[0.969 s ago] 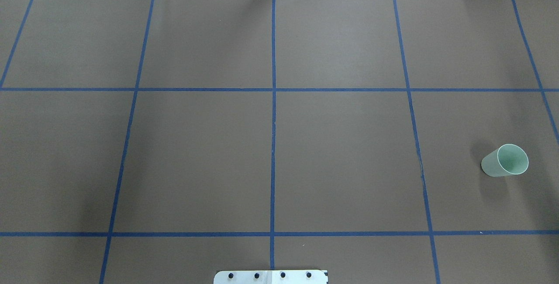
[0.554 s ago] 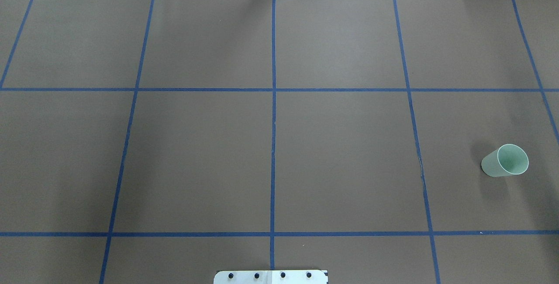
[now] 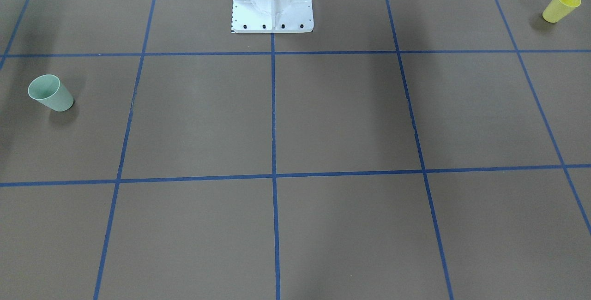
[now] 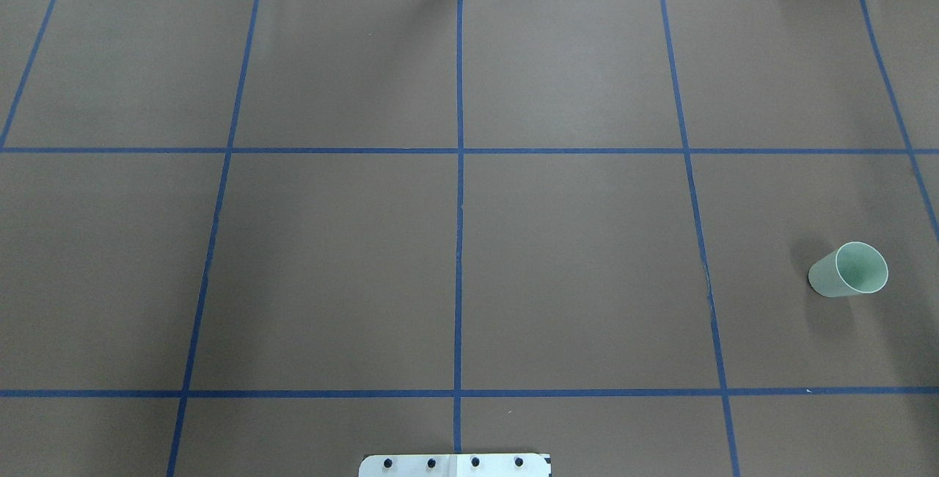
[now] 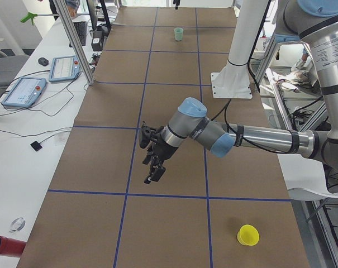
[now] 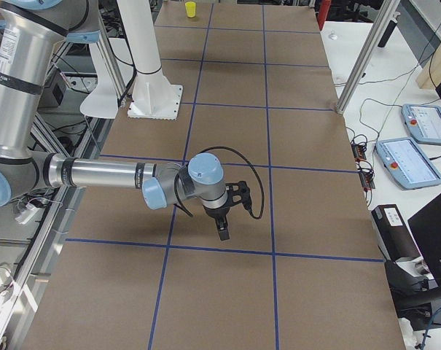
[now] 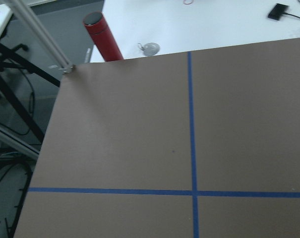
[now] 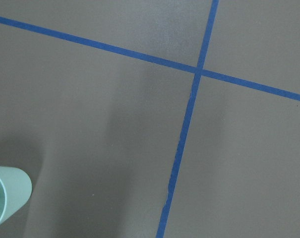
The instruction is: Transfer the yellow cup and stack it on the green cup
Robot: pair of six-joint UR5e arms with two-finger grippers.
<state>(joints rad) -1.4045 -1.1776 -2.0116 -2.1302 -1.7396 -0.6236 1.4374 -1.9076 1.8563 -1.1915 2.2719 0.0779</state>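
Since the cups stand well apart on the brown-papered table [image 4: 572, 257], plan a long carry. Left arm [image 5: 258, 138] and right arm [image 6: 103, 175] hang over mid-table, clear of both cups.

Yellow cup [image 5: 248, 235]: bright, tapered, smooth, upright, at robot's left end. Judged light, thin-walled and slick; grip across upper wall w/ moderate force.

Green cup [image 4: 847, 269]: pale mint, upright, right end.

Left gripper [image 5: 153, 162] and right gripper [image 6: 221, 226]: jaws open, empty.

We see the brown table cover [image 7: 120, 129], where two blue tape lines meet in a cross [image 7: 194, 193]. Far up and left of this cross, past the cover's edge, a red bottle [image 7: 104, 39] stands on a white surface. A small round metal piece [image 7: 150, 48] lies nearer the cross.
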